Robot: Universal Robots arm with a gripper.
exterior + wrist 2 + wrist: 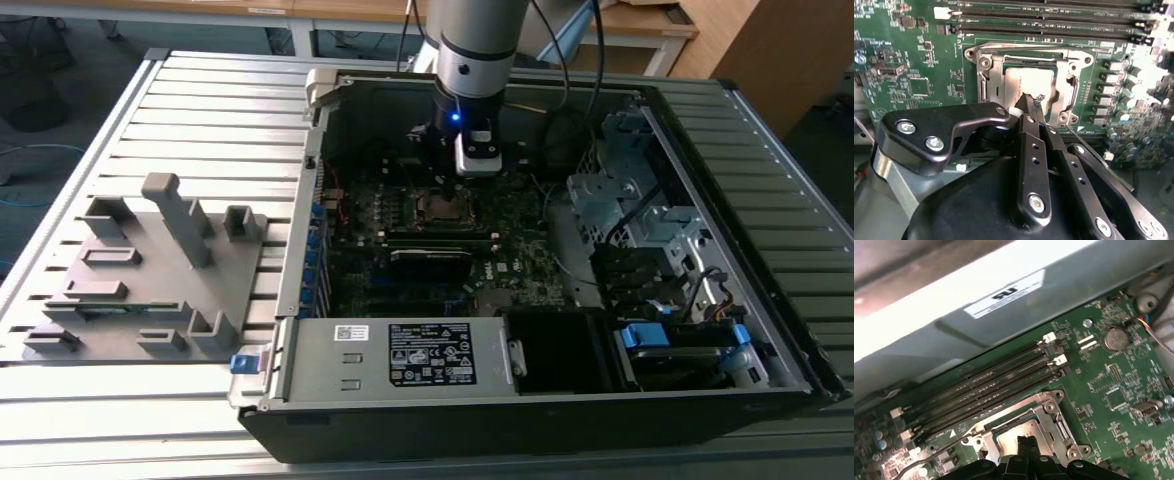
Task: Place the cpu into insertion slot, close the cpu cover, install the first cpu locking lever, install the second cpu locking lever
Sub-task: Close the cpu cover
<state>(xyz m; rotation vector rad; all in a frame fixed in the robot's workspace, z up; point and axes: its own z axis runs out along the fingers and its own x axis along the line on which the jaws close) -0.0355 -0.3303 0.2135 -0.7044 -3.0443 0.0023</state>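
Cpu, flat silver-grey chip [1019, 80], in dark metal-rimmed insertion slot [985, 91] | my gripper [1030, 99] pinched together over it | seating step imo, go gentle

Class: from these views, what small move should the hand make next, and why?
Probably ease the hand slightly down onto the cpu cover: its fingers are shut together at the cover's edge, and the cpu already lies inside the frame, so pressing the cover flat seems the likely step.
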